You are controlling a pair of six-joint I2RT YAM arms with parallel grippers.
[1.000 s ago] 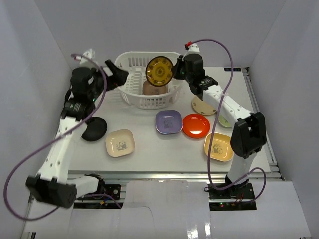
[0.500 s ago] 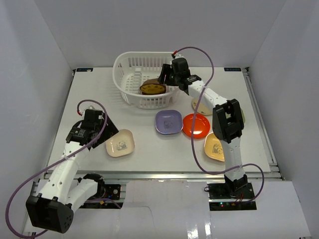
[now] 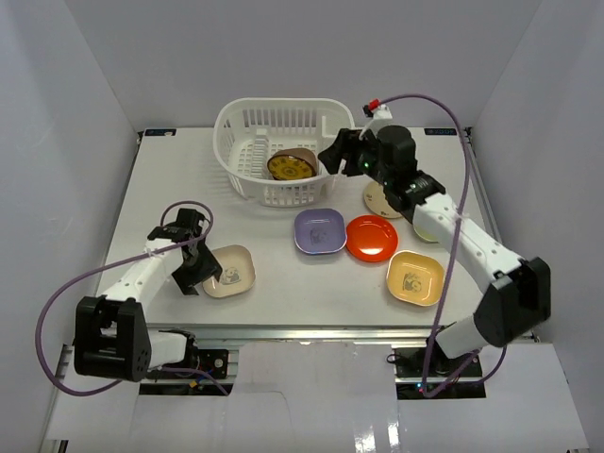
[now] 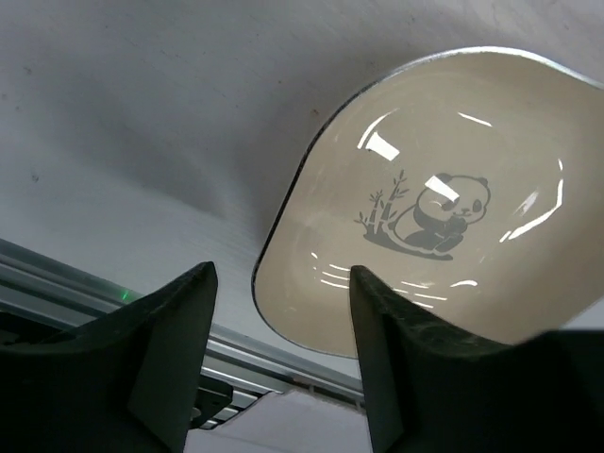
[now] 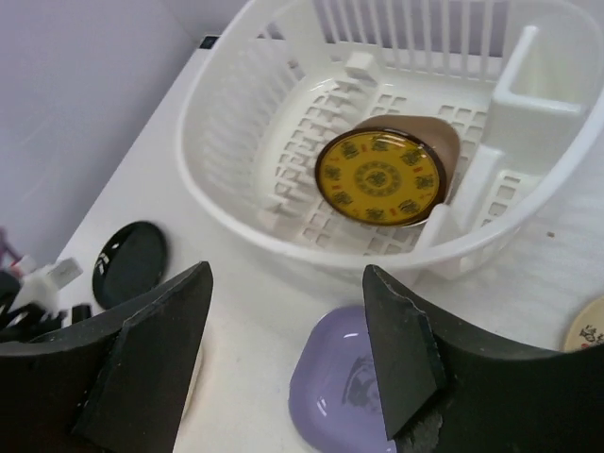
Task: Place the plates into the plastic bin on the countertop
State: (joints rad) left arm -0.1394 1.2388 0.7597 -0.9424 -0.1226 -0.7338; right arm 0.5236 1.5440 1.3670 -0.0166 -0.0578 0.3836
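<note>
The white plastic bin (image 3: 247, 121) stands at the back of the countertop (image 3: 179, 184). Inside it an amber plate (image 3: 290, 166) lies on a brown plate (image 5: 442, 142). My right gripper (image 3: 336, 156) hovers open and empty just right of the bin's front corner; the right wrist view looks down past it on the amber plate (image 5: 380, 177) and a purple plate (image 5: 354, 382). My left gripper (image 3: 200, 268) is low at the cream panda plate (image 3: 229, 272), open, its fingers either side of that plate's near rim (image 4: 283, 283). A black plate (image 5: 130, 262) lies to the left.
In front of the bin lie the purple plate (image 3: 319, 230), an orange one (image 3: 371, 237) and a yellow one (image 3: 414, 277). A beige plate (image 3: 380, 200) is partly under the right arm. A metal rail (image 3: 311, 332) runs along the near edge. White walls enclose the cell.
The right gripper opened and let the amber plate drop into the bin, then drew back right. The left arm swung from beside the bin down to the cream plate, jaws narrowing.
</note>
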